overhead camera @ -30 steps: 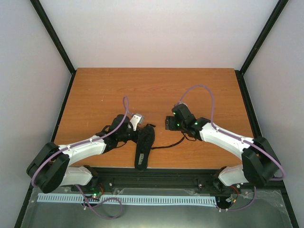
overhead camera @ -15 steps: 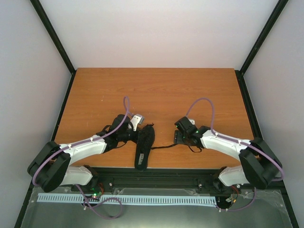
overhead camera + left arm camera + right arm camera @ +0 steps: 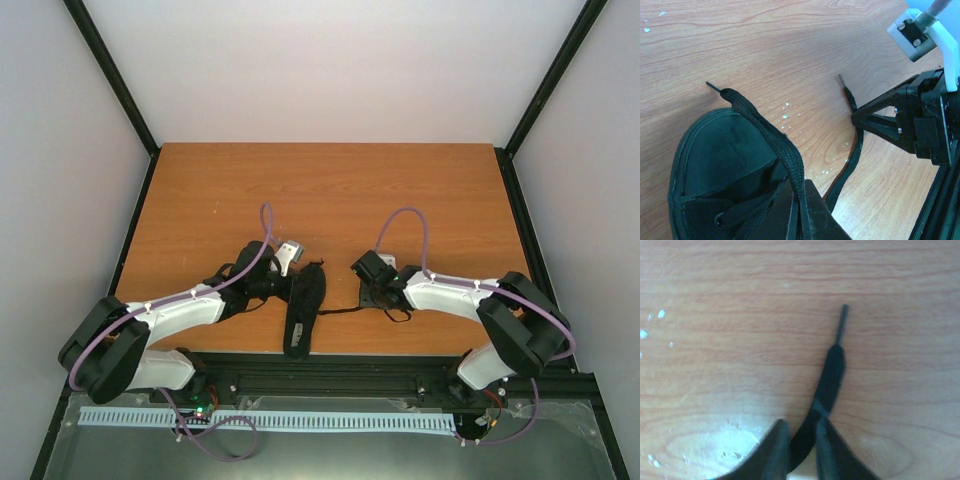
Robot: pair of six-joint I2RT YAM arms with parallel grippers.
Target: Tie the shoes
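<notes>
The black shoe point(image 3: 305, 300) lies on the wooden table point(image 3: 330, 190) near its front edge, and its toe fills the lower left of the left wrist view point(image 3: 720, 165). My left gripper point(image 3: 800, 202) is shut on one flat black lace point(image 3: 765, 130), which runs up over the toe to its tip. The other lace point(image 3: 852, 150) trails to the right across the wood. My right gripper point(image 3: 802, 440) is down on the table, shut on that lace point(image 3: 834, 370) just behind its stiff tip. In the top view the right gripper point(image 3: 367, 290) sits just right of the shoe.
White specks dot the wood around the shoe point(image 3: 785, 105). A black rail point(image 3: 330, 365) runs along the table's front edge, close behind both arms. Pale walls stand on three sides.
The right arm has swung left and down to the table beside the shoe, and its jaws have closed on the loose lace. The left arm and shoe have not moved.
</notes>
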